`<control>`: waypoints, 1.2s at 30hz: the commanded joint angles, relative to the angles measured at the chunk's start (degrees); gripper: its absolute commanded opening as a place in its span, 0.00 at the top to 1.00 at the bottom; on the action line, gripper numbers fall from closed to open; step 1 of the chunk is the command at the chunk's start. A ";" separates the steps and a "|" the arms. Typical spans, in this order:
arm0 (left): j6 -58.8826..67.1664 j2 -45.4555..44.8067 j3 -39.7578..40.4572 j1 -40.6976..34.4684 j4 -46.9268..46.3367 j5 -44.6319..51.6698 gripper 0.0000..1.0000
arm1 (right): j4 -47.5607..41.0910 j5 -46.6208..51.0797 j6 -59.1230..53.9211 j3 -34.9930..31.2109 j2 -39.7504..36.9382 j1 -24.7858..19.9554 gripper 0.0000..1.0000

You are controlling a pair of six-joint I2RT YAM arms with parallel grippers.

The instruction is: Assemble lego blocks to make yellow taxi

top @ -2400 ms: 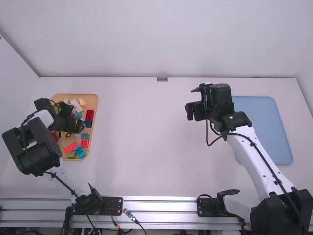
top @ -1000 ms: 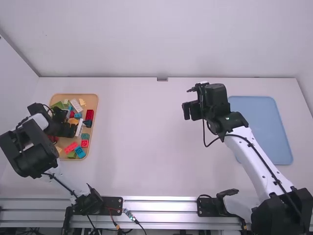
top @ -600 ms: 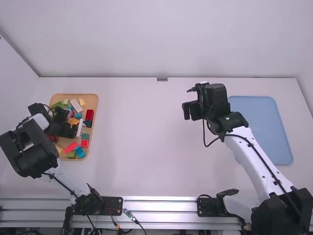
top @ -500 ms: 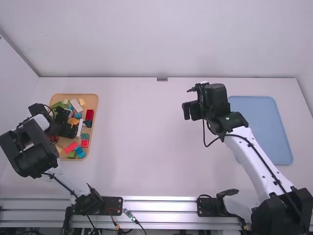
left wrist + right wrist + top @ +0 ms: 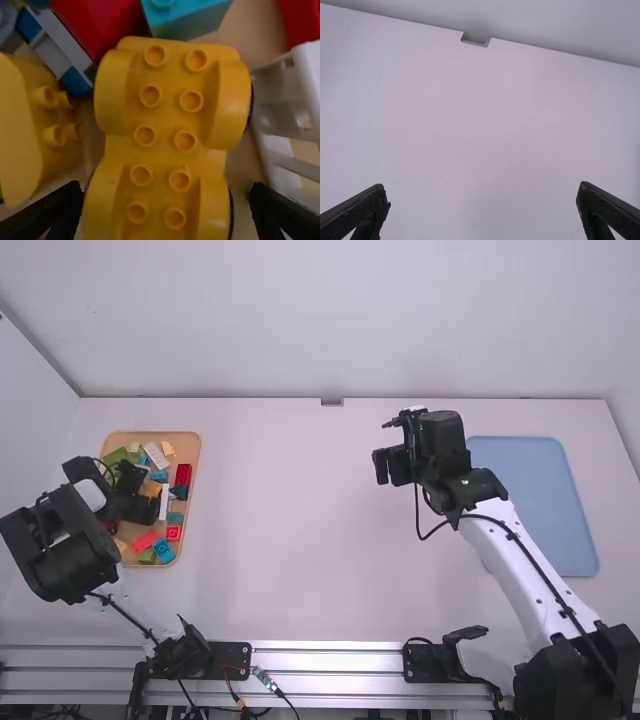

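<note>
Right between the fingers: yellow car bottom (image 5: 161,156).
Left gripper (image 5: 150,504) is wide open, at the table's (image 5: 310,530) nine o'clock.

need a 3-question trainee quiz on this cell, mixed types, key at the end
1. True or false: the left gripper has its jaws open, and its wrist view shows the yellow car base between them.
2. The flat board on the right is: a) red b) blue c) green.
3. Fill in: the brick tray is on the ____ arm's side.

Key: 1 true; 2 b; 3 left.
</note>
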 commanded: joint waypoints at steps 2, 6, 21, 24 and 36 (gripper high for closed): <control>-0.59 0.59 -0.74 -0.46 0.11 1.55 0.14 | 0.05 0.13 0.07 1.88 0.14 0.02 0.01; -0.59 0.59 -0.72 -0.46 -0.02 1.84 0.16 | 0.03 0.10 0.04 1.88 0.14 0.02 0.01; -0.81 0.57 0.35 -0.46 -2.54 1.68 0.38 | -0.25 0.13 0.02 1.88 0.14 0.02 0.01; -0.85 0.57 2.21 -0.46 -5.25 1.68 0.41 | -0.30 0.10 0.00 1.88 0.14 0.02 0.01; -11.02 0.57 10.32 -0.61 -11.17 -3.96 0.50 | -1.24 0.13 -0.15 1.88 0.14 0.02 0.01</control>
